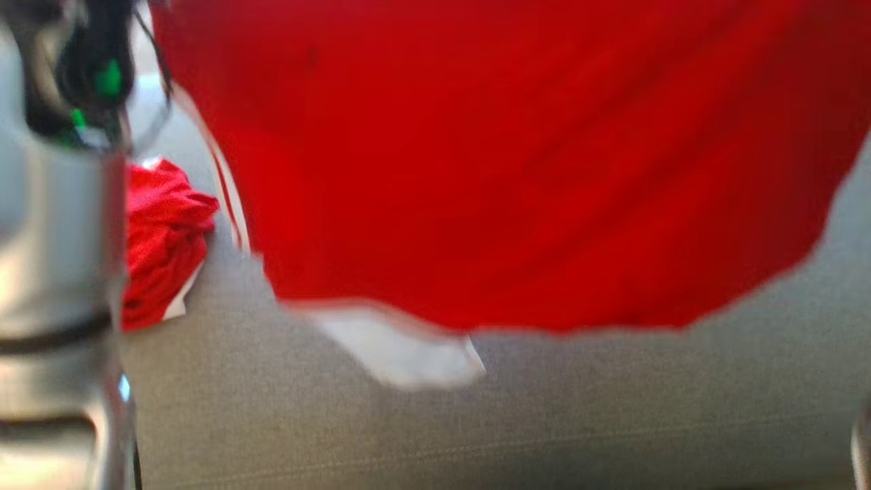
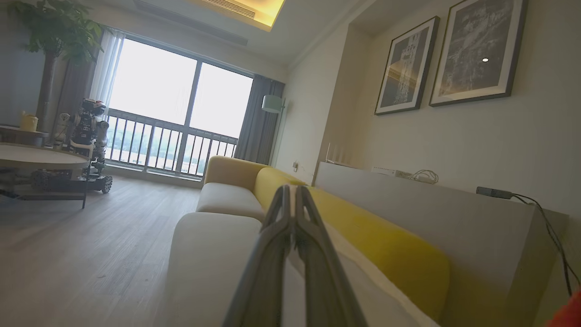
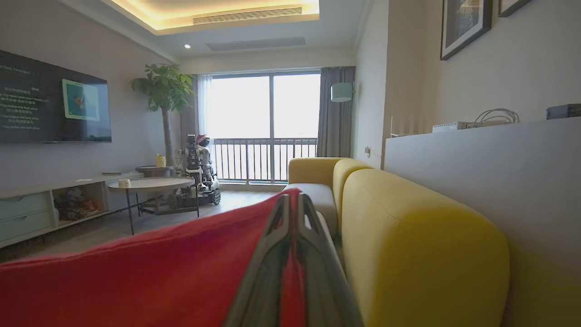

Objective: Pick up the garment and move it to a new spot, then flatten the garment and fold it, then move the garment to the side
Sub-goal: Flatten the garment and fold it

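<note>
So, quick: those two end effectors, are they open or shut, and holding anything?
The left end effector: shut; whether it grips anything cannot be told.
The right end effector: shut on the garment.

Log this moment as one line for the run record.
stage: garment held up over sofa | right pincer: shut on garment | left pincer: shut | second red cloth: crumpled on sofa
</note>
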{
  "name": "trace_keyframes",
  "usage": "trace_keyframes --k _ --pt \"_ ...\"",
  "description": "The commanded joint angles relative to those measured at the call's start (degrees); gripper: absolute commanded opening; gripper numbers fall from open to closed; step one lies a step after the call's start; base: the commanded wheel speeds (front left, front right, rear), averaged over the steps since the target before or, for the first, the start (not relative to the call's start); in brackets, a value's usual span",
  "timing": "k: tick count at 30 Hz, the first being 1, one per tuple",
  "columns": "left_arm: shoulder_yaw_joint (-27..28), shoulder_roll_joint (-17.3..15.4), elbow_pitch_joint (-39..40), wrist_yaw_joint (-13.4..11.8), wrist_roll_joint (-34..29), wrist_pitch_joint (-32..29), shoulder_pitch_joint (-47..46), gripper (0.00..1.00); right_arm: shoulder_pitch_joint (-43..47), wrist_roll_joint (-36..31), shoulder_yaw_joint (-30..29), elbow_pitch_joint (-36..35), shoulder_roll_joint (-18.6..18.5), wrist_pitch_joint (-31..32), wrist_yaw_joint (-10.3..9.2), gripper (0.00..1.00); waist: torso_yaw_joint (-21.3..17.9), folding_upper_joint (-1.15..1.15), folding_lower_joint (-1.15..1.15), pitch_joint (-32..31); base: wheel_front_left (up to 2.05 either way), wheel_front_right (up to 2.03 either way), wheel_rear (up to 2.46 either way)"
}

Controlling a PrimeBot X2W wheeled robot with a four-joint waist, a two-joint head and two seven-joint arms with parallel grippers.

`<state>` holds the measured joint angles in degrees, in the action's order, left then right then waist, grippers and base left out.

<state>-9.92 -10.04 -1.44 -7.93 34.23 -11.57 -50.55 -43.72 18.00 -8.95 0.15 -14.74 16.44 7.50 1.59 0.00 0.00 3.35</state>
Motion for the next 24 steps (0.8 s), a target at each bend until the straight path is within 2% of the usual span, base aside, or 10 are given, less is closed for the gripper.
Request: trace_keyframes --k 1,4,7,8,11,12,13,18,21,24 --pt "1.0 -3.2 -3.7 0.7 -1.8 -0.3 -9.2 0.0 -9.0 2.4 1.6 2.5 -0.6 0.0 -0.01 0.0 -0.6 0.0 0.0 8.1 0.0 0.0 0.0" --pt "1.0 -4.0 -11.5 1.5 -3.8 1.6 -19.5 0.0 -19.4 1.4 4.6 8.5 -3.6 -4.0 -0.01 0.0 -1.2 0.0 0.0 14.8 0.0 0.0 0.0" --pt "1.6 -4.0 -18.8 1.7 -6.2 7.9 -29.7 0.0 -28.9 -0.1 7.5 16.0 -5.8 -11.7 -0.01 0.0 -1.3 0.0 0.0 19.6 0.0 0.0 0.0" --pt "1.6 -4.0 -18.8 1.7 -6.2 7.9 -29.7 0.0 -28.9 -0.1 7.5 16.0 -5.8 -11.7 -0.01 0.0 -1.3 0.0 0.0 19.6 0.0 0.0 0.0" --pt "3.0 -2.5 -25.4 2.1 -6.6 15.9 -38.0 0.0 -37.4 0.5 7.0 23.6 -6.1 -21.7 -0.01 0.0 -1.1 0.0 0.0 23.1 0.0 0.0 0.0" --pt "3.0 -1.3 -29.7 2.4 -7.1 20.6 -41.2 0.0 -40.9 1.2 5.6 28.9 -6.5 -27.2 -0.01 0.0 -0.3 0.0 0.0 24.3 0.0 0.0 0.0" --pt "2.9 -0.5 -31.6 2.9 -7.1 22.5 -42.2 0.0 -42.1 1.5 5.5 30.9 -6.8 -28.9 -0.01 0.0 0.1 0.0 0.0 24.8 0.0 0.0 0.0" --pt "-0.8 3.3 -38.5 6.8 -8.4 25.7 -41.5 0.0 -41.6 4.8 6.7 36.4 -7.6 -31.3 -0.01 0.0 2.4 0.0 0.0 26.9 0.0 0.0 0.0" --pt "-2.8 4.6 -40.8 8.2 -9.5 26.3 -37.8 0.0 -36.7 7.8 7.0 38.5 -7.5 -31.4 -0.01 0.0 3.6 0.0 0.0 26.9 0.0 0.0 0.0" --pt "-4.7 5.6 -41.5 9.2 -10.8 26.5 -32.5 0.0 -30.2 9.7 10.8 40.5 -7.3 -31.4 -0.01 0.0 4.3 0.0 0.0 26.0 0.0 0.0 0.0"
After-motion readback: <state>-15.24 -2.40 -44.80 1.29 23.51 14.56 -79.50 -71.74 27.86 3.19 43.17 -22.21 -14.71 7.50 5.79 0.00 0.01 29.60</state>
